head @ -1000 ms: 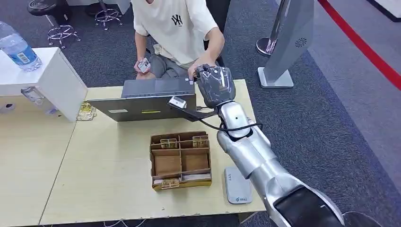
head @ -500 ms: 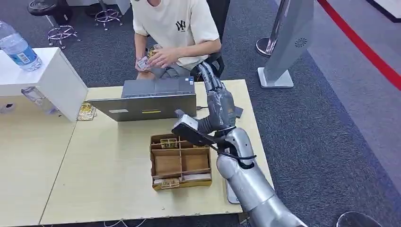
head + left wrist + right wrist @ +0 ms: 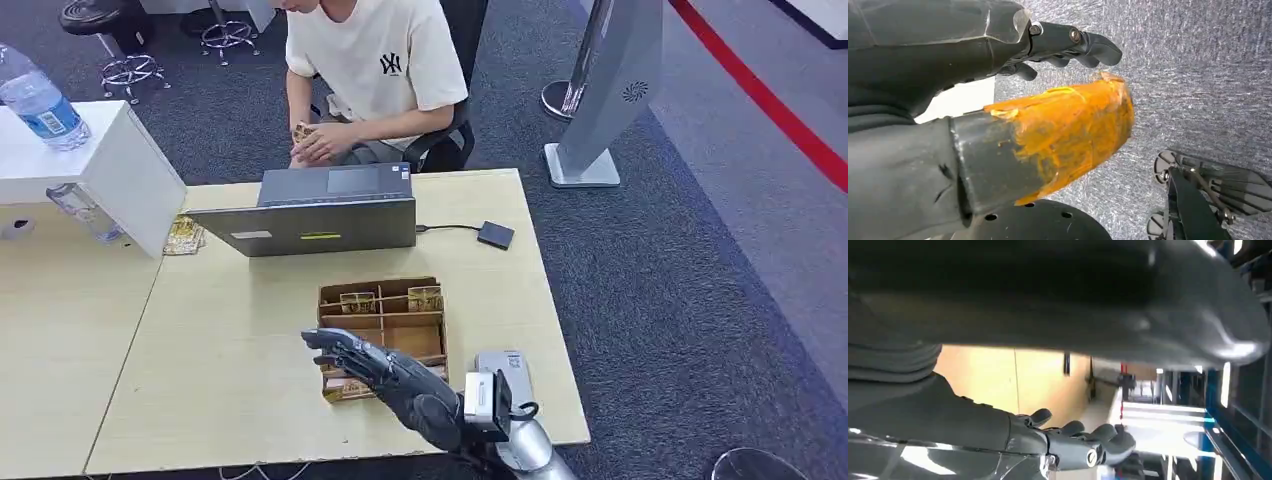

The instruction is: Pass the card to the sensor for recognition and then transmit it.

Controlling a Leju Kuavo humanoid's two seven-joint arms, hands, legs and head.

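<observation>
- The cards sit in a divided cardboard tray (image 3: 322, 330) on the table. One stack lies flat in the near row (image 3: 343, 388), its long side running along the tray's near wall. Two smaller gold-faced stacks (image 3: 356, 301) sit in the far compartments.
- The right hand (image 3: 395, 378) hangs over the tray's near side, palm turned sideways. Its fingers (image 3: 335, 345) are stretched out and apart, pointing across toward the robot's left. It holds nothing, and the right wrist view agrees, with bare extended fingers over the pale tabletop.
- The near-row stack therefore lies just under the hand, on the thumb side of the fingers. The hand's reach runs roughly along the stack's long side, not across it. Whether any finger touches the cardboard I cannot tell.
- I judge that a pick here needs the hand to drop and the fingers to close across the stack's short width.
- The left hand (image 3: 948, 50) hangs low over grey carpet, its thumb wrapped in orange tape, and holds nothing. The right hand is clearly the nearer to the cards.
- A grey flat device (image 3: 503, 362) lies on the wrist side of the right hand, just beside the tray. A small black box (image 3: 495, 235) on a cable sits at the far right of the table, near the laptop (image 3: 315, 215). Which of the two is the sensor I cannot tell.
- A seated person (image 3: 370, 60) beyond the laptop holds cards in both hands.
</observation>
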